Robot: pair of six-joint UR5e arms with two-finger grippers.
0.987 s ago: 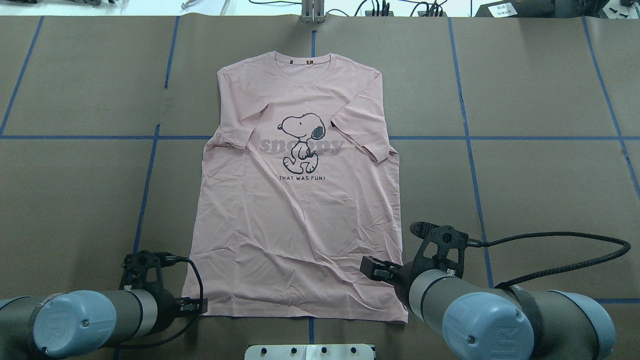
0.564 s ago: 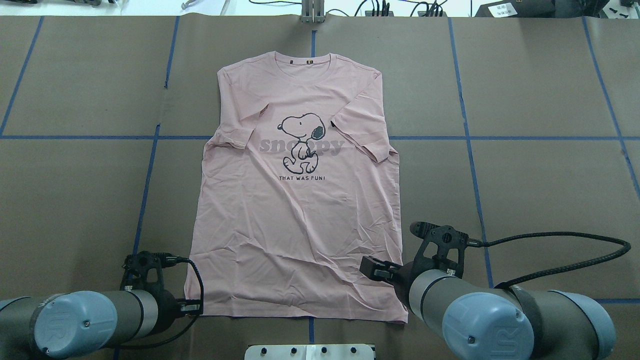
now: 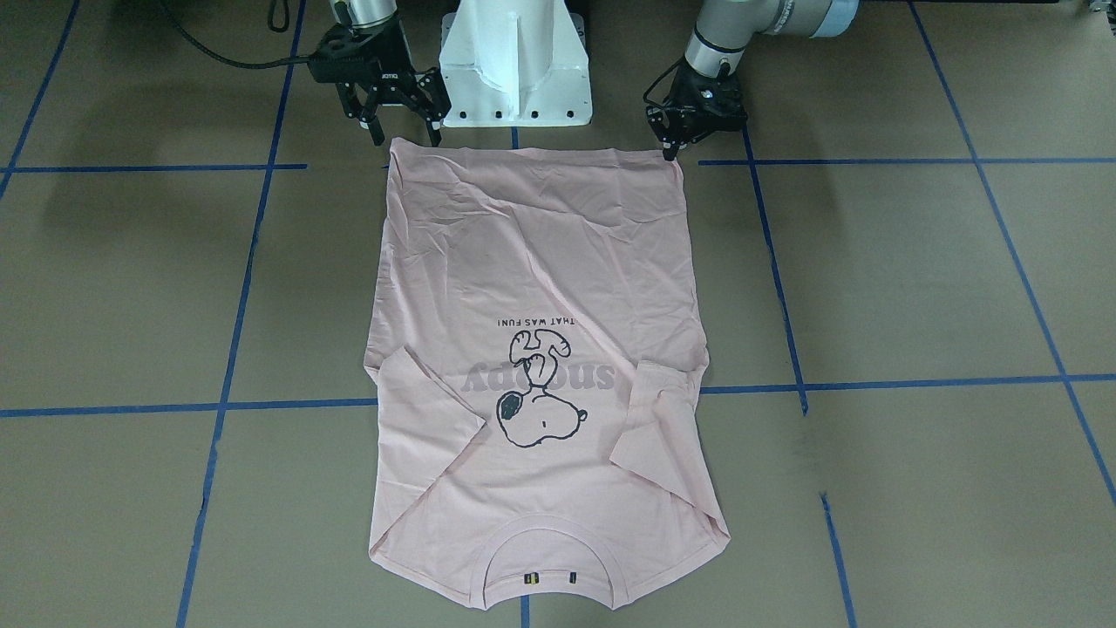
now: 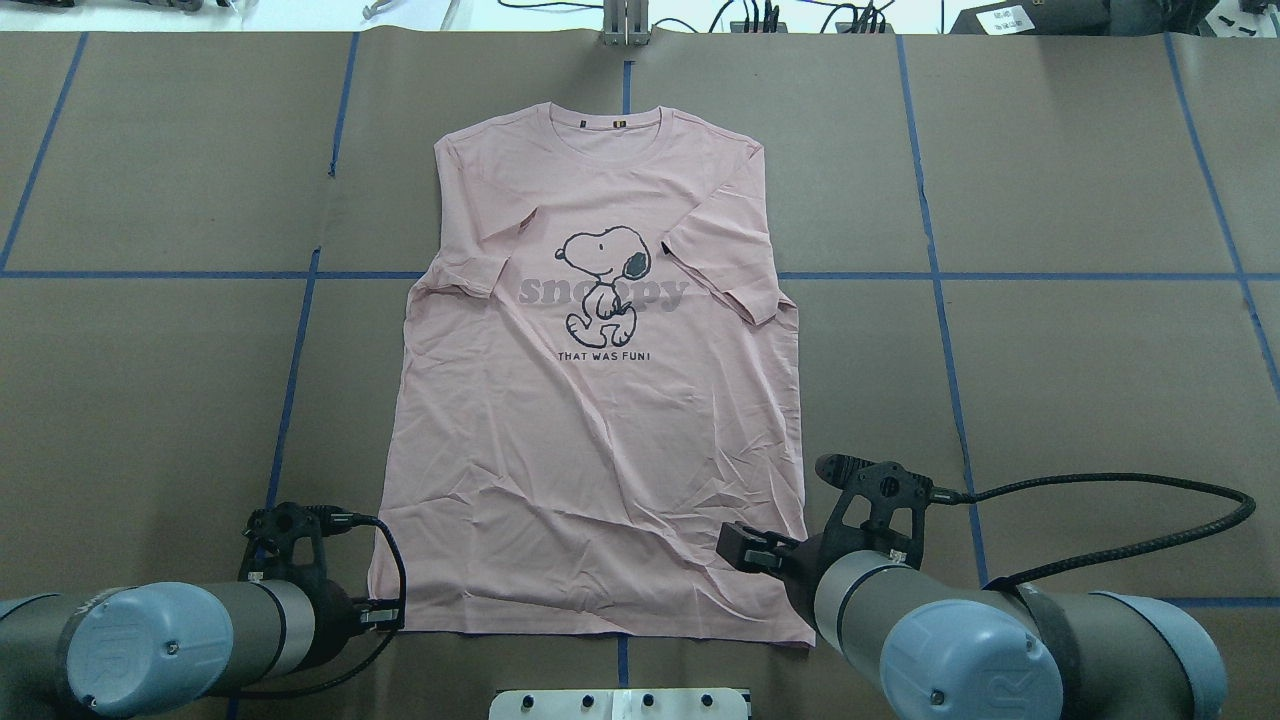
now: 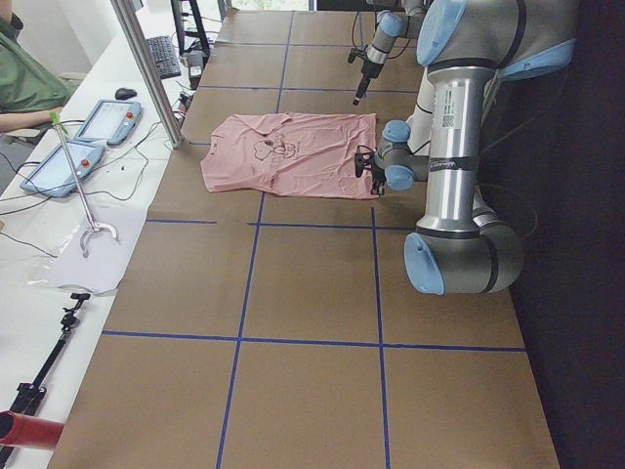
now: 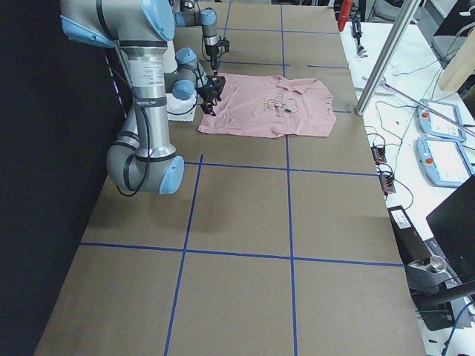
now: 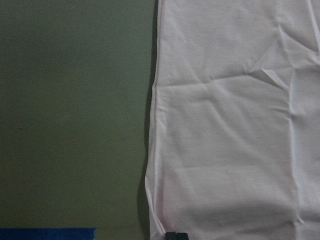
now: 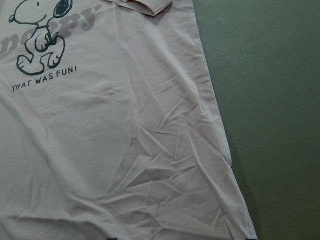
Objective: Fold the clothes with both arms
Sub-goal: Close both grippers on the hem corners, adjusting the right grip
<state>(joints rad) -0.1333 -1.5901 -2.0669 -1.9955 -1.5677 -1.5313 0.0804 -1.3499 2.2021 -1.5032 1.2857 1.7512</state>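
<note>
The pale pink T-shirt (image 4: 600, 430) lies flat with the dog print up, both sleeves folded inward and the collar at the far side. It also shows in the front view (image 3: 532, 262). My left gripper (image 4: 385, 612) is at the near left hem corner. In the front view (image 3: 673, 150) its fingers look closed on that corner, and the left wrist view shows the shirt edge (image 7: 225, 125) with a dark fingertip at the bottom. My right gripper (image 3: 403, 133) is open, hovering over the near right hem corner. In the overhead view (image 4: 748, 548) that corner shows beside my arm.
The white pedestal (image 3: 514, 61) stands between the two arms just behind the hem. Brown table covering with blue tape lines (image 4: 940, 276) surrounds the shirt. Tablets and cables (image 5: 98, 122) lie on a side bench beyond the collar end.
My left gripper has closed at the near left hem corner. My right arm has shifted slightly towards the near hem.
</note>
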